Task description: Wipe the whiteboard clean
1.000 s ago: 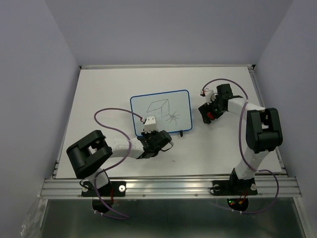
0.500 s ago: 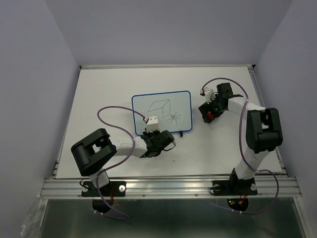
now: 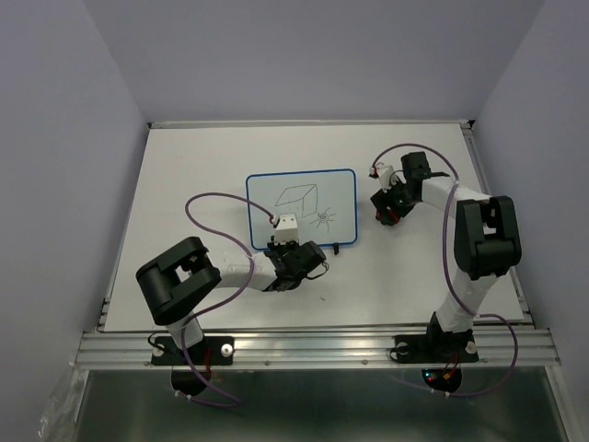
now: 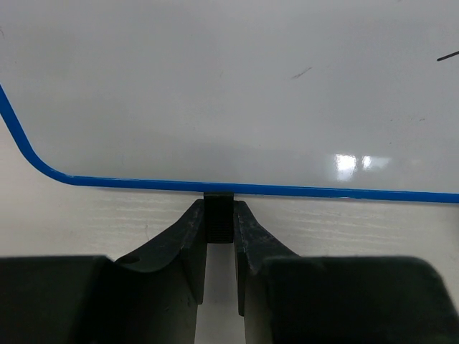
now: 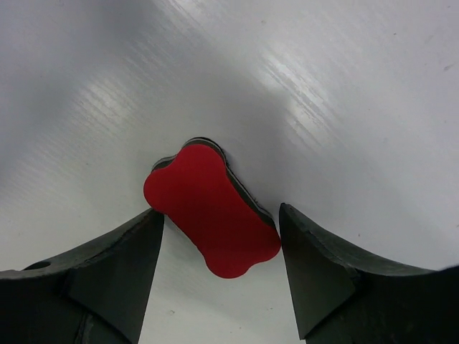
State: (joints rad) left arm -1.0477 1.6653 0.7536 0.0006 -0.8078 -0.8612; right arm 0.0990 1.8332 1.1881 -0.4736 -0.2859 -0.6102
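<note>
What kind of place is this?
Probably a robot test lab: left arm and right arm bolted to a white table inside plain walls, with a whiteboard and red eraser.

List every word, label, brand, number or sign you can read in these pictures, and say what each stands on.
No readable text in any view.
whiteboard: marker drawings only, a box shape and a small rayed scribble; no letters or numbers.
red eraser: plain face, no print.
left arm and right arm: any markings are too small to tell.
</note>
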